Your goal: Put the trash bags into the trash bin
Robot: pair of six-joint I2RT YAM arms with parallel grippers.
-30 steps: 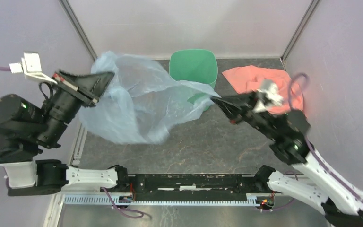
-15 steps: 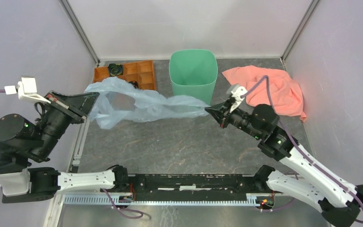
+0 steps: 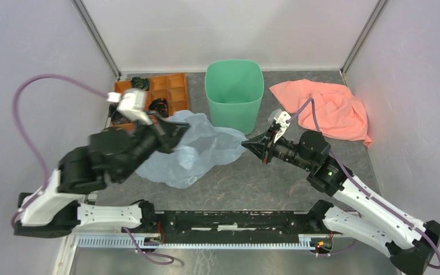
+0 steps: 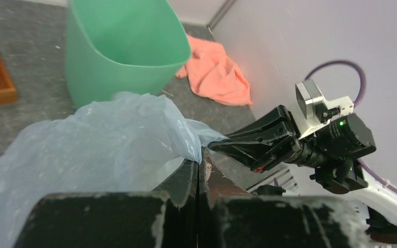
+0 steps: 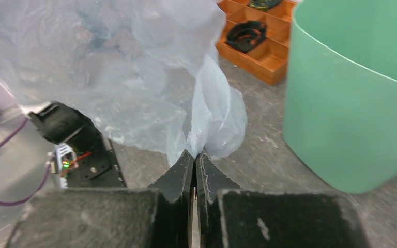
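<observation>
While left gripper, right gripper pinch trash bag, both point inward.

Pale-blue bag, mint-green bin

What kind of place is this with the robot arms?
Probably a robot test booth: plain pale walls close in a grey tabletop, two robot arms are bolted to a black rail, with props like the mint-green plastic bin and salmon-pink cloth.

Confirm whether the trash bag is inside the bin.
No, the trash bag is bunched in front of the trash bin, outside it.
</observation>
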